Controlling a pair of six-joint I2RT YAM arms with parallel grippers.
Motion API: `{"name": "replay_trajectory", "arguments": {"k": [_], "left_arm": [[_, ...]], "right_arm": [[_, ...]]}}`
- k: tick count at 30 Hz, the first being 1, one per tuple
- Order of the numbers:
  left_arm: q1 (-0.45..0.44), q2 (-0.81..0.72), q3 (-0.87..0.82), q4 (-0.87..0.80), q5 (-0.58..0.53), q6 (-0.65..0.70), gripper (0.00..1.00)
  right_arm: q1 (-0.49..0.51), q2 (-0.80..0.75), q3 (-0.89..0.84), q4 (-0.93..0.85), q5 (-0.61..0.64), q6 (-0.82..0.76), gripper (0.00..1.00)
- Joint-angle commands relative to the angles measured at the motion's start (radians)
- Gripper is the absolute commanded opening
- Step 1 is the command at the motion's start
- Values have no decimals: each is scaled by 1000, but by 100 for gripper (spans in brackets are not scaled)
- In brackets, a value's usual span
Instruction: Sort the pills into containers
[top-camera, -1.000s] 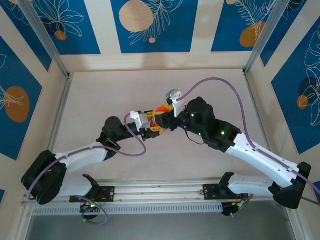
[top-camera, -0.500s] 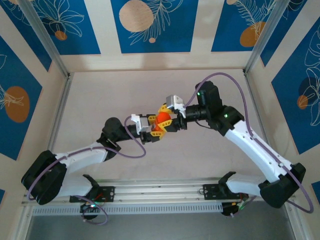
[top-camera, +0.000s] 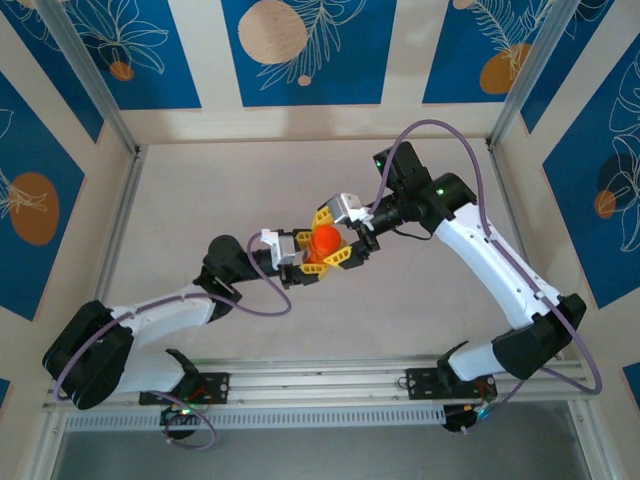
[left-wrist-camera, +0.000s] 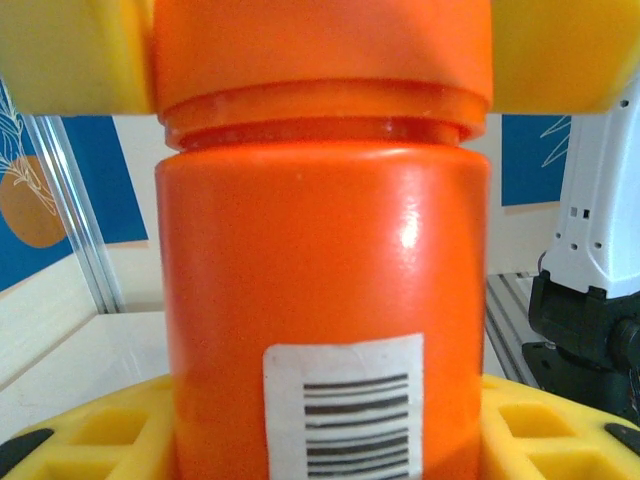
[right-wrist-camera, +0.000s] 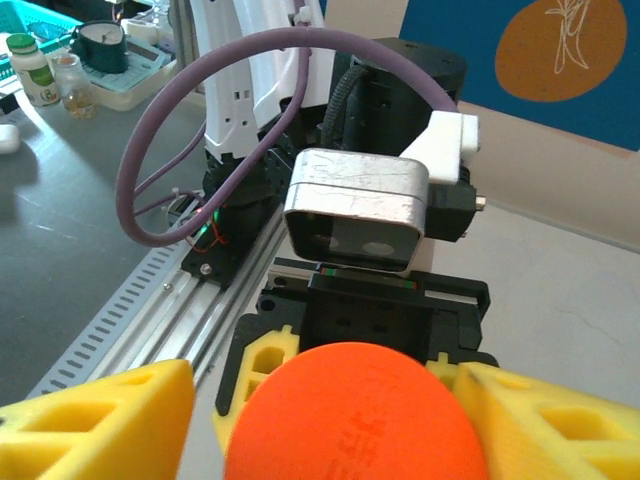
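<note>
Clamped between my left fingers (top-camera: 308, 256) is an orange bottle (left-wrist-camera: 320, 250), gripped low on its body. A white barcode label (left-wrist-camera: 343, 410) faces the left wrist lens, with yellow finger pads on either side of it.

Just past that grip, my right fingers (top-camera: 333, 237) straddle the bottle's orange cap (right-wrist-camera: 350, 415). They stand parted rather than pinching. One yellow finger sits close against the cap, while the other stands off it, with a dark sliver of gap visible from the right wrist.

Straight ahead of my right fingers, beyond the cap, sits the silver camera housing (right-wrist-camera: 355, 210) on my left wrist. A purple cable (right-wrist-camera: 150, 150) loops away behind it.

Under both pairs of fingers lies the pale table (top-camera: 200, 190), and both arms meet over its middle. Behind my left wrist, a slotted metal rail (right-wrist-camera: 150, 290) runs along the table's near edge.

Farthest off, on the far side of the table from both sets of fingers, are blue wall panels (top-camera: 300, 50) printed with white leaves and orange discs.
</note>
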Motion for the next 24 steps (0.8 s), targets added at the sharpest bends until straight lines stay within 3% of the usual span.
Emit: {"name": "replay_trajectory", "arguments": {"k": [1, 5, 13, 18, 24], "left_arm": [[9, 4, 19, 56, -15, -23, 0], [10, 6, 21, 55, -17, -26, 0], [9, 11, 20, 60, -18, -29, 0], [10, 10, 18, 58, -37, -29, 0], [11, -2, 15, 33, -77, -9, 0]], "right_arm": [[-1, -24, -13, -30, -28, 5, 76], [-1, -76, -67, 90, 4, 72, 82], [-1, -143, -128, 227, 61, 158, 85], [2, -204, -201, 411, 129, 335, 87], [49, -281, -283, 614, 369, 651, 88]]}}
